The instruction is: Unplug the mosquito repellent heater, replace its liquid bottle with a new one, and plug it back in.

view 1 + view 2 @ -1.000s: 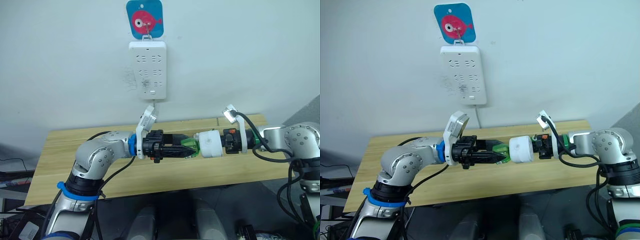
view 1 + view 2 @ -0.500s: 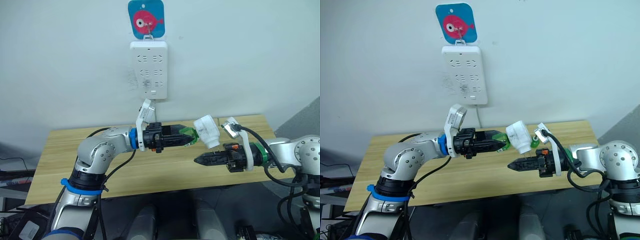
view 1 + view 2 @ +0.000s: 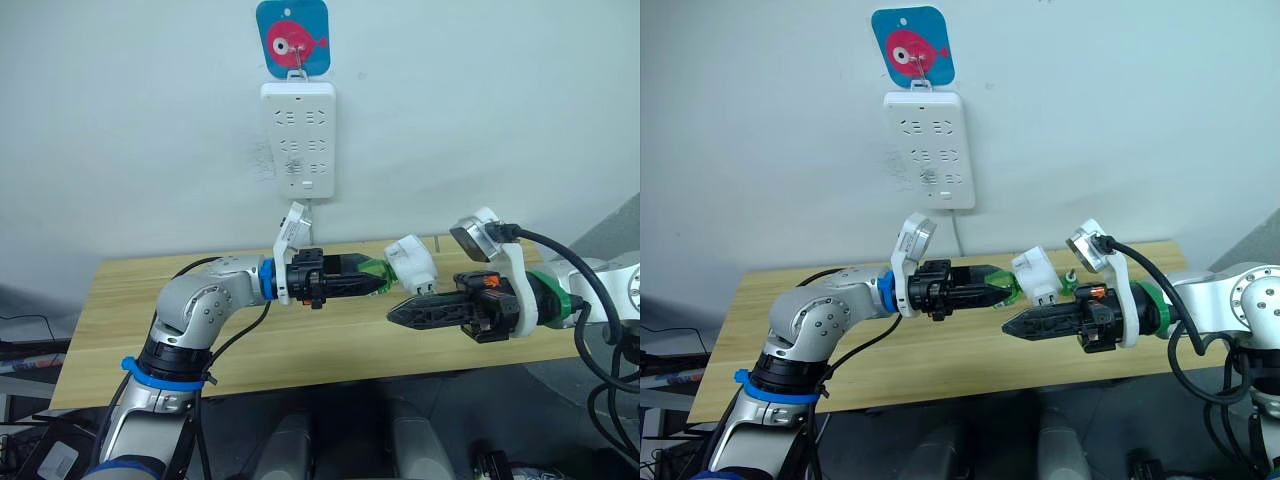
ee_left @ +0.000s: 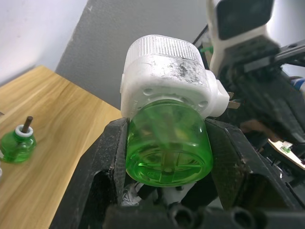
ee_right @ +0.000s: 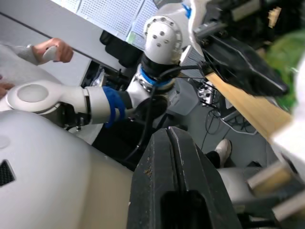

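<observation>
Our right gripper [image 3: 395, 313] has let go of the heater [image 3: 412, 263] and closed empty. Our left gripper [image 3: 378, 282] pinches the green bottle [image 4: 167, 145] alone, so unscrewing looks unfinished.

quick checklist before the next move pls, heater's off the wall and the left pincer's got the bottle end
1. Left pincer gripping the green bottle: ok, a finger on each side.
2. Heater attached to the bottle: ok, it sits on the bottle's top, tilted, held by nothing else.
3. Right pincer free to take the heater: ok, shut, empty, just below the heater.
4. Spare green bottle available: ok, upright on the wooden table, wick up.
5. Socket strip free for replugging: ok, nothing plugged in.
6. Bottle thread loosened: cannot tell.
</observation>
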Controlling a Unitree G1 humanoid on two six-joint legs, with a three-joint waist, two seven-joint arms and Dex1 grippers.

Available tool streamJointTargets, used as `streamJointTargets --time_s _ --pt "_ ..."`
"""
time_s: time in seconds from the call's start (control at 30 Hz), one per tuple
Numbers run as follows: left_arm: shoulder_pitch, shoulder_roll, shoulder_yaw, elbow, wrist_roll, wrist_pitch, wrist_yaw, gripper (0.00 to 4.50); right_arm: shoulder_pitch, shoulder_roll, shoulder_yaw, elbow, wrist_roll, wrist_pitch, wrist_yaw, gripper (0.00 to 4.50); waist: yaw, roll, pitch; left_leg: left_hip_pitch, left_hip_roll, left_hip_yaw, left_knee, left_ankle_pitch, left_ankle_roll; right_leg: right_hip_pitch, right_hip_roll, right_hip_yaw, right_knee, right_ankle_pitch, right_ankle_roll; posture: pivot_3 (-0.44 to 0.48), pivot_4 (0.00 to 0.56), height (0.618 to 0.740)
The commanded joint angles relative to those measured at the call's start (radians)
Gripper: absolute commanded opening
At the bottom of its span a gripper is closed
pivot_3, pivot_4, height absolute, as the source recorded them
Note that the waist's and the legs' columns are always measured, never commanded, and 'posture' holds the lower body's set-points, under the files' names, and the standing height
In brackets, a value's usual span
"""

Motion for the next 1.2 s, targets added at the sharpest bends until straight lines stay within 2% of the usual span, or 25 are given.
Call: streamJointTargets --time_s 0.03,0.3,0.43,0.57,0.67,0.73,0.93,1.03,1.2 --pt "-0.010 0.000 0.001 -0.029 -0.008 -0.004 -0.015 2.19 -0.052 0.009 0.020 0.000 0.026 -0.060 -0.033 0.01 0.000 0.000 0.000 0.000 0.000 0.000 0.000 0.000 0.000 0.000 0.000 0.000 0.000 0.000 0.000 -0.181 0.241 0.740" --pt "-0.003 0.020 0.007 -0.034 -0.020 0.016 -0.027 2.19 -0.148 0.025 0.018 0.073 -0.022 -0.063 -0.016 0.01 0.000 0.000 0.000 0.000 0.000 0.000 0.000 0.001 -0.001 0.000 0.000 0.000 0.000 0.000 0.000 -0.178 0.240 0.740" --pt "-0.001 0.036 0.017 -0.012 -0.010 0.010 -0.039 2.19 -0.183 -0.029 -0.006 0.090 0.011 -0.021 0.053 0.01 0.001 0.000 0.000 -0.001 0.000 0.000 0.000 0.000 -0.001 0.000 0.000 0.000 -0.001 0.000 0.000 -0.178 0.237 0.740" --pt "0.006 0.051 0.016 -0.005 0.005 -0.013 -0.058 2.19 -0.194 -0.063 -0.030 0.107 -0.057 -0.015 0.092 0.01 0.000 0.000 0.000 0.000 0.000 0.000 0.000 -0.001 0.001 0.000 0.000 0.000 -0.001 0.000 0.000 -0.182 0.230 0.740" --pt "0.014 0.065 0.011 -0.007 0.020 -0.036 -0.081 2.19 -0.176 -0.093 -0.053 0.118 -0.149 0.000 0.148 0.61 0.001 0.000 0.000 0.000 0.000 0.000 0.000 -0.001 0.001 0.000 0.000 0.000 -0.001 0.000 0.000 -0.186 0.227 0.740" --pt "0.018 0.072 0.007 -0.007 0.032 -0.051 -0.097 2.19 -0.164 -0.106 -0.063 0.114 -0.201 0.010 0.188 1.23 0.002 0.000 0.000 -0.001 0.000 0.000 0.000 0.000 0.000 0.000 0.000 0.000 -0.002 0.000 0.000 -0.185 0.223 0.740" --pt "0.014 0.074 0.014 -0.001 0.033 -0.051 -0.109 2.19 -0.164 -0.098 -0.076 0.118 -0.250 0.023 0.244 3.40 0.001 0.000 0.000 -0.001 0.000 0.001 0.000 0.000 0.000 0.000 0.000 0.000 -0.002 0.000 0.000 -0.180 0.215 0.740" --pt "0.013 0.081 0.025 -0.009 0.016 -0.032 -0.113 2.19 -0.144 -0.098 -0.079 0.117 -0.371 -0.012 0.265 4.43 0.002 0.000 0.000 -0.001 0.000 0.001 0.000 0.000 0.000 0.000 0.000 0.000 -0.002 0.000 0.000 -0.175 0.212 0.740" --pt "0.036 0.127 0.040 -0.029 -0.008 -0.002 -0.141 2.19 -0.090 -0.142 -0.066 0.070 -0.671 -0.162 0.435 4.43 0.002 0.000 0.000 -0.001 0.000 0.001 0.000 0.000 0.000 -0.001 0.000 0.000 -0.001 0.000 0.000 -0.170 0.208 0.740"
